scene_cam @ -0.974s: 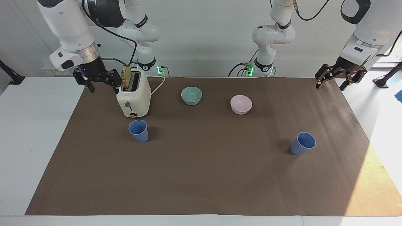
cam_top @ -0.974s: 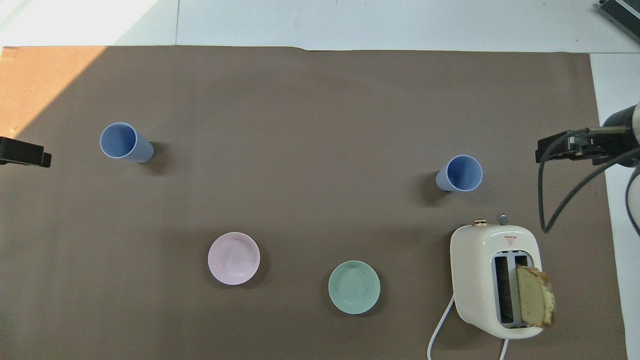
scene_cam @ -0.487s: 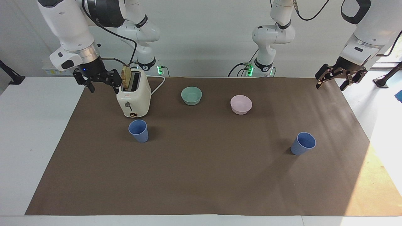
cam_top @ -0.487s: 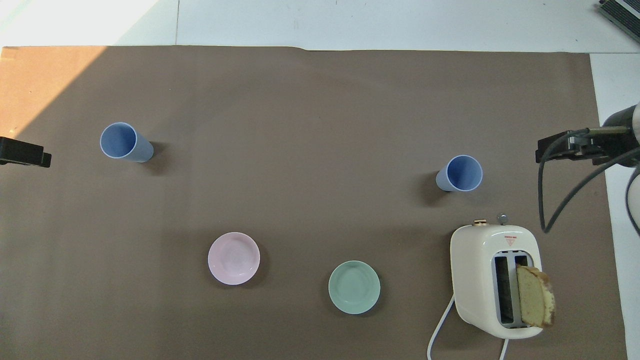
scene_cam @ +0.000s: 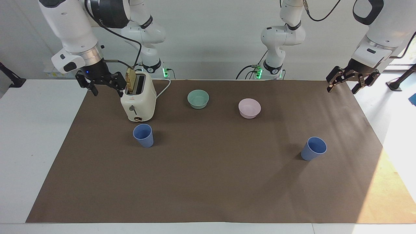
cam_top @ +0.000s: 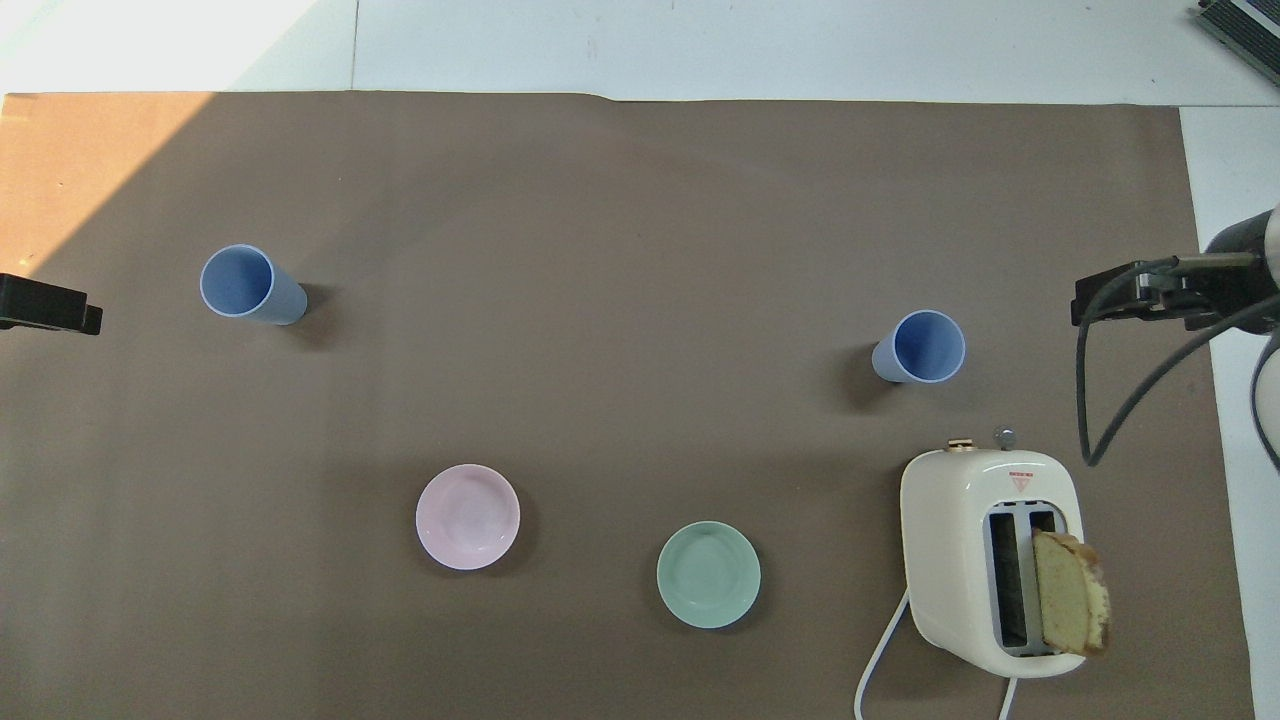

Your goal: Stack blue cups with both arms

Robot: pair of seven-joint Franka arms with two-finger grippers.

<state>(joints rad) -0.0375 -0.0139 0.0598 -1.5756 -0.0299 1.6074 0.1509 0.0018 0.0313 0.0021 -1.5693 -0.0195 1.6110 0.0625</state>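
Barely any movement since a second ago. Both blue cups (scene_cam: pixel 143 135) (scene_cam: pixel 313 148) upright, well apart on the bench; left end effector (scene_cam: pixel 352 80) and right end effector (scene_cam: pixel 101 85) splayed wide, empty, raised at the ends. Still pre-reach, so next up probably lowering onto a cup each.

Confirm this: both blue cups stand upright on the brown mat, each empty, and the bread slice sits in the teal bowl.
Not quite. The bread slice sits in the toaster, not the teal bowl, which is empty; the overhead view shows it. Both blue cups do stand upright and empty on the brown mat.
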